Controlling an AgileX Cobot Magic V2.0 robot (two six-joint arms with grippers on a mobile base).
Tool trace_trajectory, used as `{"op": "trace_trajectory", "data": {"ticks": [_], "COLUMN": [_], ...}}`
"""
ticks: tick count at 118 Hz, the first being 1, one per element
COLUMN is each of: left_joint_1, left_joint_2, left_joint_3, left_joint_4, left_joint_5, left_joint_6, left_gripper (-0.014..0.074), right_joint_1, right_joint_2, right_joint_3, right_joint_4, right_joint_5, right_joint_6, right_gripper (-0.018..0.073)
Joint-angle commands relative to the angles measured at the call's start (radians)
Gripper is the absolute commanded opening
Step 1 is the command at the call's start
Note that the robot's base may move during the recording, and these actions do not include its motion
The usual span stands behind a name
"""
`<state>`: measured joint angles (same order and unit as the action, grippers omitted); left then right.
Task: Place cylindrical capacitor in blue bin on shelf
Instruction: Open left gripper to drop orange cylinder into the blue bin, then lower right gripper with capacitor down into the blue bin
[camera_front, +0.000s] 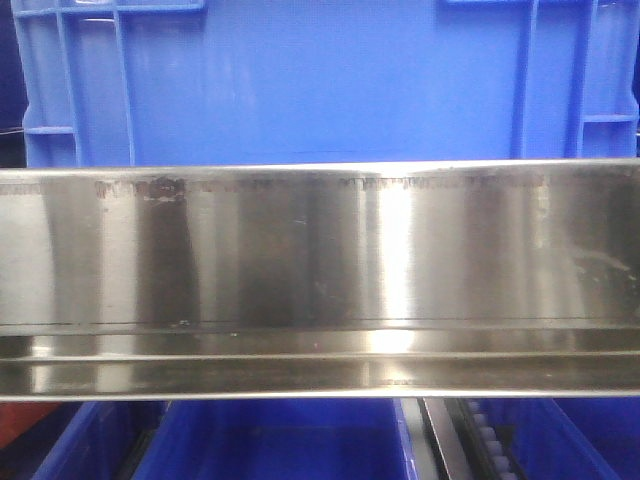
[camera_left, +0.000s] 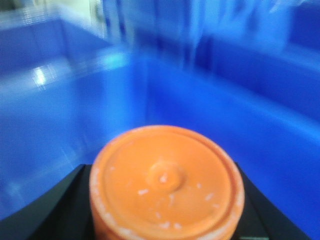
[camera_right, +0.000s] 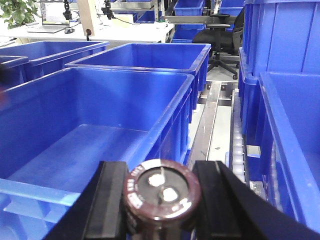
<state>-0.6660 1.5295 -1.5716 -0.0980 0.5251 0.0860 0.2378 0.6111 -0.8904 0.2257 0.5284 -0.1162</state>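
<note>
One cylindrical capacitor (camera_left: 166, 182) sits gripped inside left pincer (camera_left: 163, 206).

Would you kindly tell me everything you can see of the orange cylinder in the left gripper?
The orange cylindrical capacitor shows only its round end face: matt orange, with a raised rim, a small central boss and pale flecks. Its side is mostly hidden, so no print can be read. It faces the camera, clamped between the left gripper's black fingers, over a blurred blue bin.
</note>
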Motion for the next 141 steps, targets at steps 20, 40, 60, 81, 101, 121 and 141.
{"op": "trace_trajectory", "data": {"ticks": [20,40,60,81,101,121,141], "left_joint_1": [0.005,0.005,0.005,0.005,0.005,0.005,0.005], "left_joint_2": [0.131,0.145,0.139,0.096,-0.019,-0.153,-0.300], "left_joint_3": [-0.060,-0.060,-0.074,-0.137,-0.139,-0.102,0.013], "left_joint_4": [-0.059,-0.059,-0.059,-0.059,-0.022,0.010,0.064], "left_joint_5": [0.013,0.050,0.093,0.202,0.222,0.231,0.220], "left_joint_6": [0.005,0.005,0.005,0.005,0.005,0.005,-0.001], "left_gripper": [0.0100,0.0452,0.0610,0.0596,0.0387,0.0048,-0.0112], "right_joint_1": [0.003,0.003,0.003,0.003,0.003,0.003,0.003], "right_joint_2": [-0.005,-0.005,-0.005,-0.005,-0.005,-0.005,-0.005], "right_joint_3": [-0.007,-0.007,-0.007,-0.007,-0.007,-0.007,-0.007], "right_joint_4": [-0.002,-0.002,-0.002,-0.002,-0.002,-0.002,-0.002], "right_joint_5": [-0.036,-0.034,-0.034,-0.034,-0.015,-0.010,-0.012], "right_joint_6": [-0.004,-0.004,-0.004,-0.004,-0.004,-0.004,-0.005], "right_gripper": [-0.0160,-0.0160,-0.0160,-0.0160,-0.0160,-0.0160,-0.0160]}}
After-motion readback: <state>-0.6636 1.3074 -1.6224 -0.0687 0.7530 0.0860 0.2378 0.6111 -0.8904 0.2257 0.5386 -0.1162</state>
